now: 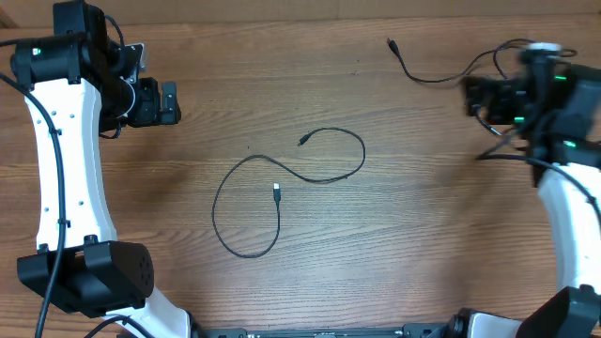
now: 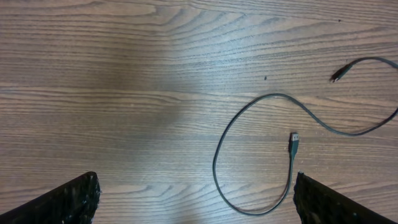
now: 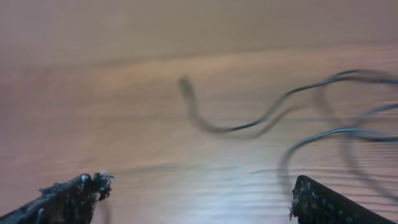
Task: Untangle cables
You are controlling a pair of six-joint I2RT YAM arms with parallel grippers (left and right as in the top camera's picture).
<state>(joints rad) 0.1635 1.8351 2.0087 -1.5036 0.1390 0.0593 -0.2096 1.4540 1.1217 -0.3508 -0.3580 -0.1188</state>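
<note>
My left gripper (image 2: 196, 190) and right gripper (image 3: 199, 186) hang released, empty. The centre cable (image 1: 215, 216) lies uncrossed in the middle of the table (image 1: 423, 216). The corner cable (image 1: 418, 77) snakes near the far right corner. Separation looks done to me. Next I'd lower the right gripper onto the corner cable to straighten it.

overhead straight down; left wrist nearer, same cable (image 2: 214, 163)

My left arm (image 1: 64, 160) reached up the left side. My left claw (image 1: 171, 102) pointed toward the middle, its two fingers (image 2: 68, 199) spread wide and holding nothing. My right arm (image 1: 575, 202) reached up too. My right claw (image 1: 472, 96) was wide apart and empty as well.
</note>
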